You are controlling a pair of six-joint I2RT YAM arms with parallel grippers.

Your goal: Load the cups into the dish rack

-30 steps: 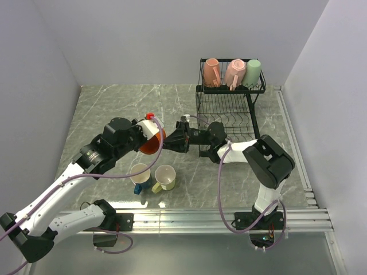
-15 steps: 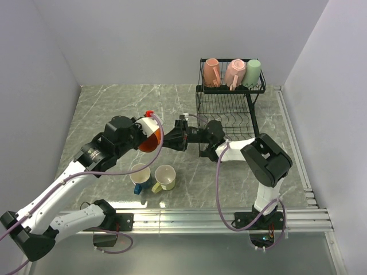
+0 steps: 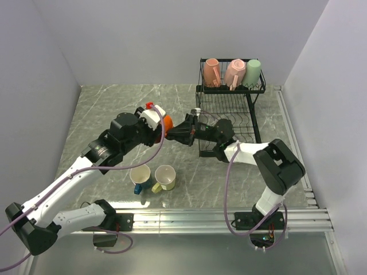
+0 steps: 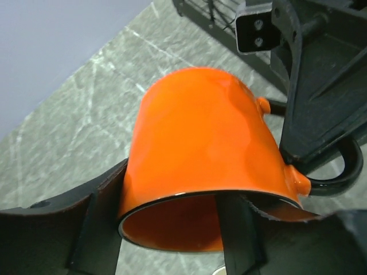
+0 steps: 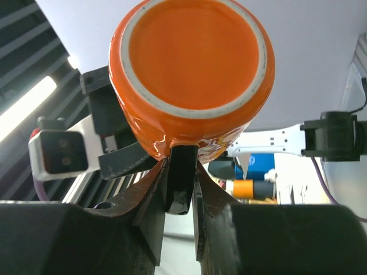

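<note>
Midair, left claw [image 4: 169, 226] releases and right claw [image 5: 179, 192] clamps orange mug [image 4: 200, 126] beside dish rack [image 3: 226, 112]

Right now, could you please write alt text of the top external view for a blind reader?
Two robot arms meet above a grey table, left tool releasing and right tool gripping one orange cup. Two pink cups and a pale green cup sit in the upper basket of the dish rack; a blue cup and a pale yellow cup stand on the table.
</note>
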